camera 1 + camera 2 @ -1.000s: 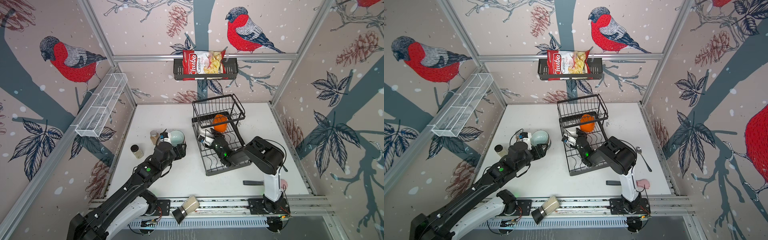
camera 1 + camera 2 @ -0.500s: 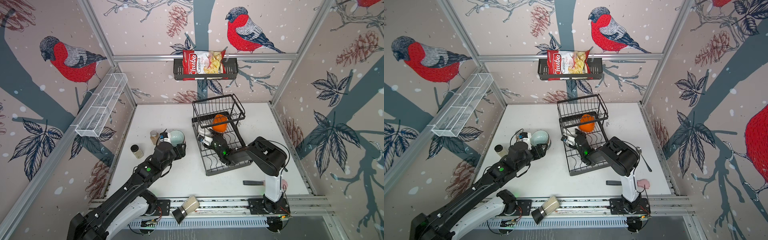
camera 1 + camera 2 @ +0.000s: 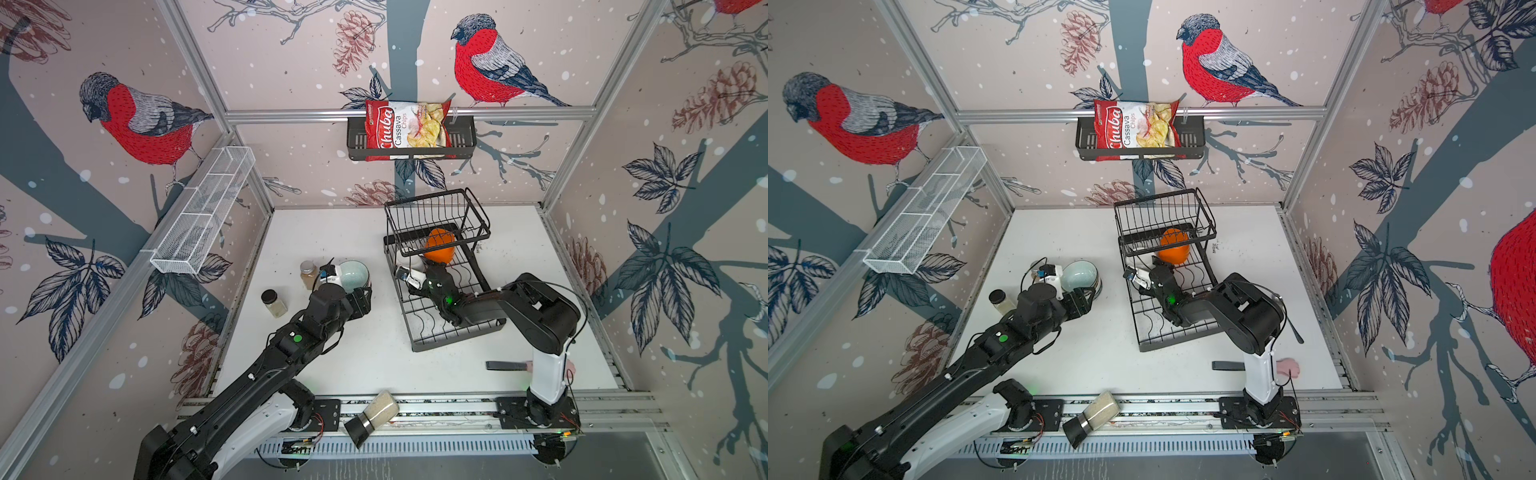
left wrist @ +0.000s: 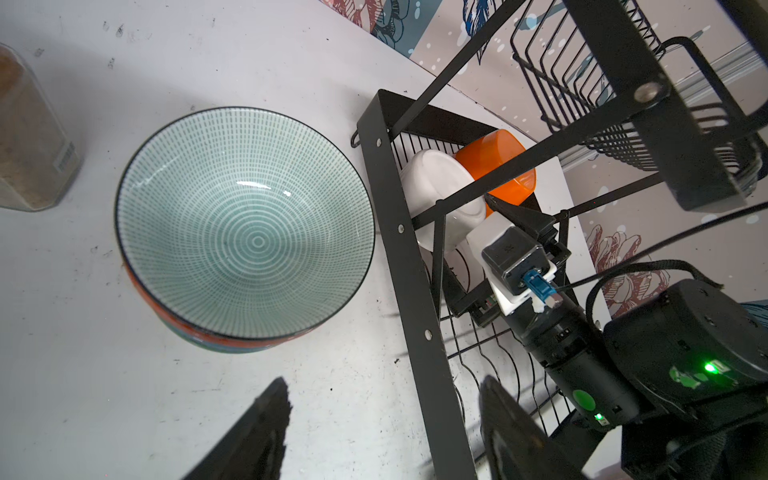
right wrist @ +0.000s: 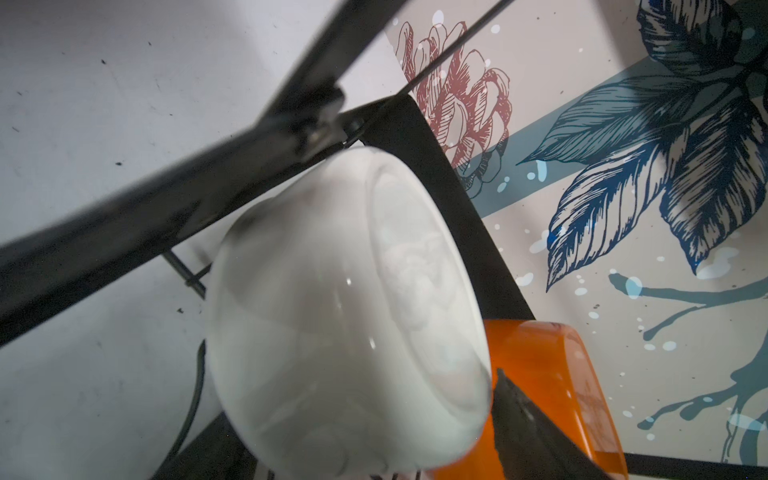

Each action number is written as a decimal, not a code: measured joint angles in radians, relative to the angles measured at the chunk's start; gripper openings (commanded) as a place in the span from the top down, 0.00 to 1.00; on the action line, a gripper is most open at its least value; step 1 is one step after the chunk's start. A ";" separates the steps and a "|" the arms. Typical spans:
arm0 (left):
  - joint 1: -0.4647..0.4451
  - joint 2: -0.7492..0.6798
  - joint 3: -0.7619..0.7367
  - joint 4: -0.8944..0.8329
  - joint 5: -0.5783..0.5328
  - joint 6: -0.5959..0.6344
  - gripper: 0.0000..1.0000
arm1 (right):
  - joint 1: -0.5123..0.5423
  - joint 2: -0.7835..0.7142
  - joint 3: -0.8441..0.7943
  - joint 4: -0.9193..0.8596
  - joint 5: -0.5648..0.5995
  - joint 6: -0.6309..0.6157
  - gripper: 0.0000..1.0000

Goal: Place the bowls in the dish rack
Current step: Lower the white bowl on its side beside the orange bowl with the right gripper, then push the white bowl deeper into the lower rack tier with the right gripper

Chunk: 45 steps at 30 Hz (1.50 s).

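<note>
**Bowls: two in the rack, a stack waiting on the left**

Partly open and empty, the left gripper (image 4: pixel 384 382) hovers just near of the stacked bowls (image 4: pixel 245 224) on the counter (image 4: pixel 124 395), so the stack lies straight ahead of it. The dish rack (image 4: pixel 401 257) stands right of the stack. In the rack's far-left corner the right gripper (image 3: pixel 420 265) has one finger between the white bowl (image 5: pixel 332 311) and the orange bowl (image 5: pixel 552 374), both tipped on edge. I cannot tell whether it grips.

Bright, even overhead light fills both top views, with soft shadows under the arms. The white bowl (image 5: pixel 332 311), close against the jaws of the right gripper (image 5: pixel 353 436), is blurred and shaded. Small glare spots mark the teal bowl (image 4: pixel 245 220) ahead of the left gripper (image 4: pixel 384 386).
</note>
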 measured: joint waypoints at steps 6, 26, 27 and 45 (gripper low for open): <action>0.000 0.000 0.000 -0.007 -0.001 0.007 0.28 | -0.011 -0.030 0.005 -0.058 -0.032 0.020 0.00; 0.000 -0.002 -0.005 -0.010 -0.001 0.007 0.28 | -0.018 -0.047 0.011 -0.108 -0.031 0.060 0.05; 0.000 -0.002 -0.006 -0.010 -0.001 0.007 0.28 | -0.018 -0.036 0.019 -0.100 -0.022 0.071 0.05; 0.000 -0.019 -0.016 -0.011 -0.001 0.007 0.28 | -0.007 0.078 0.114 0.000 0.103 0.083 0.05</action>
